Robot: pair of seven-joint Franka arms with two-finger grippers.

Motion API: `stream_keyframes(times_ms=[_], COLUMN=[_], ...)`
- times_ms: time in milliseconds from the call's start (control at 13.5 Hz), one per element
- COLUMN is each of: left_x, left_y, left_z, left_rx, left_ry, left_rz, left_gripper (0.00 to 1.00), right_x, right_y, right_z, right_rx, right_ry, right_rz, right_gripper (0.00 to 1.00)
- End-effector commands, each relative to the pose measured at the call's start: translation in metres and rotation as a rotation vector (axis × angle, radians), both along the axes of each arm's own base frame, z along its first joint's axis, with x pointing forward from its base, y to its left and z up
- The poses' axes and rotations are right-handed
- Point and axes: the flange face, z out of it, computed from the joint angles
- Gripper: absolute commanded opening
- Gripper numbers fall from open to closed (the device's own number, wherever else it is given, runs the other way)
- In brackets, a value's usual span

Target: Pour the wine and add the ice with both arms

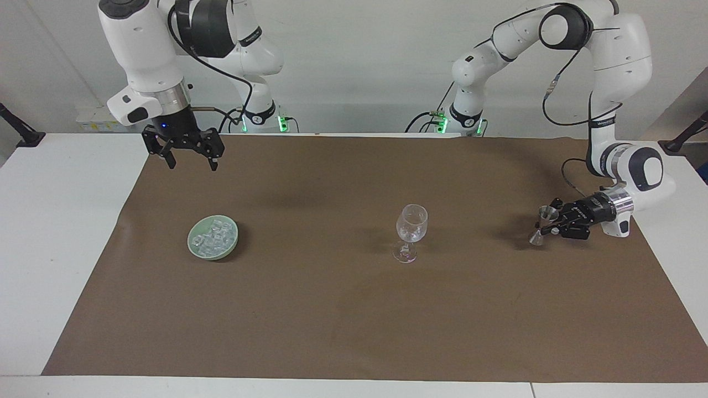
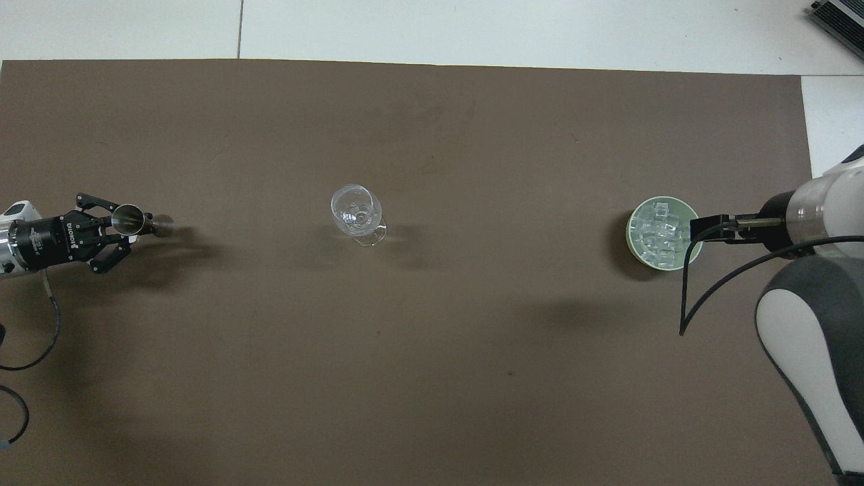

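1. A white bench (image 1: pixel 66 232) carries a large brown paper mat (image 1: pixel 354 309) that covers most of its top.
2. A small pale green round bowl (image 1: pixel 194 251) stands on the mat toward the right arm's end of the bench.
3. The ice (image 1: pixel 212 236), a heap of small clear glassy cubes, lies inside that bowl; in the overhead view it fills most of the bowl (image 2: pixel 632 226) (image 2: pixel 658 233).
4. A clear stemmed wine glass (image 1: pixel 411 224) stands upright on the mat near the middle, well apart from the bowl and from both hands.
5. The left white jointed arm (image 1: pixel 619 50) reaches down at its own end of the bench, with its wrist turned sideways.
6. The left hand (image 1: pixel 554 225) is pinched tight on the narrow waist of a small silver metal double-cone jigger (image 1: pixel 543 223).
7. The jigger stands slightly tilted, its lower cone at or just above the mat; contact is not clear.
8. In the overhead view the left hand (image 2: pixel 128 228) points toward the wine glass (image 2: pixel 354 210), the jigger's (image 2: pixel 129 218) open mouth facing up.
9. The right white jointed arm (image 1: pixel 144 44) hangs its black right hand (image 1: pixel 192 162) in the air, fingers spread wide and pointing down, holding nothing.
10. It is high over the mat, near the bowl, which it does not touch.
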Motion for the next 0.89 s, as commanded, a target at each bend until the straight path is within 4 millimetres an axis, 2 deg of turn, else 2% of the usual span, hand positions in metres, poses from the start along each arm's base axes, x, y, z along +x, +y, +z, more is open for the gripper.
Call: stream_keyframes(times_ms=[0,148,297,371,445,667,816], left_x=[0.003,0.003,0.002,0.002,0.003,0.003,0.003], left_y=[0.003,0.003,0.002,0.002,0.001,-0.002,-0.002], left_z=[-0.006,-0.009,-0.016,-0.016,-0.017,-0.024,-0.031], left_rx=[-0.029,-0.032,-0.039,-0.039,-0.041,-0.046,-0.055], left_ry=[0.021,0.025,0.035,0.035,0.036,0.044,0.052], left_rz=[-0.023,-0.023,-0.023,-0.023,-0.023,-0.026,-0.027], left_gripper=[0.0,0.0,0.0,0.0,0.0,0.0,0.0], right_x=[0.0,0.012,0.013,0.016,0.016,0.013,0.012], right_y=[-0.007,-0.01,-0.01,-0.013,-0.027,-0.034,-0.033], right_z=[-0.047,-0.086,-0.118,-0.134,-0.147,-0.166,-0.167], right_rx=[0.013,0.019,0.022,0.025,0.026,0.028,0.028], right_ry=[-0.019,0.006,-0.005,0.002,0.021,0.046,0.043], right_rz=[0.023,0.039,0.04,0.042,0.035,0.054,0.052], right_gripper=[1.0,1.0,1.0,1.0,1.0,0.92,0.83])
